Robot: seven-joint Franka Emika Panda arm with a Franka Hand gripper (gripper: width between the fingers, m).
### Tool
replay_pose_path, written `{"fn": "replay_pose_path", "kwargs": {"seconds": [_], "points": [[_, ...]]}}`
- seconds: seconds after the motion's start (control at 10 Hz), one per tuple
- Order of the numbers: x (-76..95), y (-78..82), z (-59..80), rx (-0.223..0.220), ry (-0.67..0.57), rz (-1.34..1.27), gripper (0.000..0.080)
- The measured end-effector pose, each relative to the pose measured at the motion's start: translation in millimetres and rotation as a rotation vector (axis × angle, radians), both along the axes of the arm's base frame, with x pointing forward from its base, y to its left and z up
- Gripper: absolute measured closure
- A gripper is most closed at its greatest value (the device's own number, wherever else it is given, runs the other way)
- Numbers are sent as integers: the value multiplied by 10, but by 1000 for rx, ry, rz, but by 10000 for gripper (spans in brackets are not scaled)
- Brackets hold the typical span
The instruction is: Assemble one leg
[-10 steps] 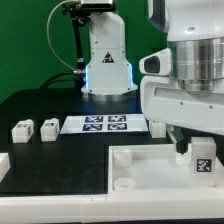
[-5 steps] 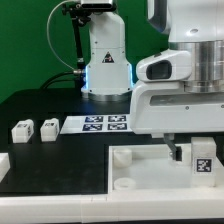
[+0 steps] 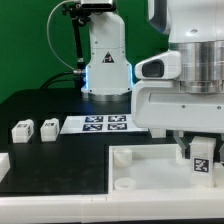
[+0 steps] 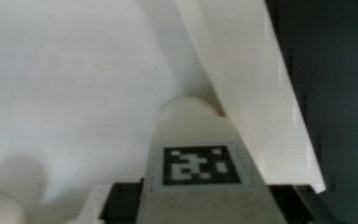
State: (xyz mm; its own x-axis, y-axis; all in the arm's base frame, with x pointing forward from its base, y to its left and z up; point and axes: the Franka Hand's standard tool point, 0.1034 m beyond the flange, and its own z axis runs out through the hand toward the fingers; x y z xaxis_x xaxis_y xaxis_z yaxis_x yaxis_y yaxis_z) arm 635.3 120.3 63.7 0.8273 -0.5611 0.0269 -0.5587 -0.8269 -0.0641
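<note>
My gripper (image 3: 197,152) hangs low over the white tray (image 3: 140,163), above the tray's corner on the exterior view's right, and it is closed around the leg (image 3: 201,160), a small white block whose black-and-white tag faces the exterior camera. In the wrist view the same leg (image 4: 202,150) reaches out from between my fingers (image 4: 126,203), tag (image 4: 202,165) showing, its rounded far end against the tray's white floor (image 4: 69,90) and close beside the tray's raised rim (image 4: 247,100); I cannot tell from either view whether the leg's end touches the tray or sits just above it. The tray's near corner socket (image 3: 124,184) lies well apart from the leg, toward the exterior view's left. Beyond the tray, on the black bench (image 3: 40,105), the marker board (image 3: 105,124) lies flat just past the tray's far edge. Farther to the exterior view's left of the tray lie two more white legs (image 3: 35,130) side by side, near each other but apart from the tray and from the board. Behind the marker board rises my white base (image 3: 107,60).
</note>
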Motion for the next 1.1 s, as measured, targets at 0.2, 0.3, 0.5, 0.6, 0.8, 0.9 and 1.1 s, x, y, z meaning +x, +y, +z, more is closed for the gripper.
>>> {"fn": "replay_pose_path", "kwargs": {"seconds": [0.2,0.3,0.5,0.6,0.8,0.9,1.1], "points": [[36,21,-4,13,56,-412,511],[53,15,-6,30,82,-566,511],[73,9,1,78,130,-948,509],[76,6,2,81,134,-1022,509],[81,-1,4,84,140,-1238,509],[83,-27,5,81,139,-1303,509],[61,-49,7,60,123,-1333,509]]}}
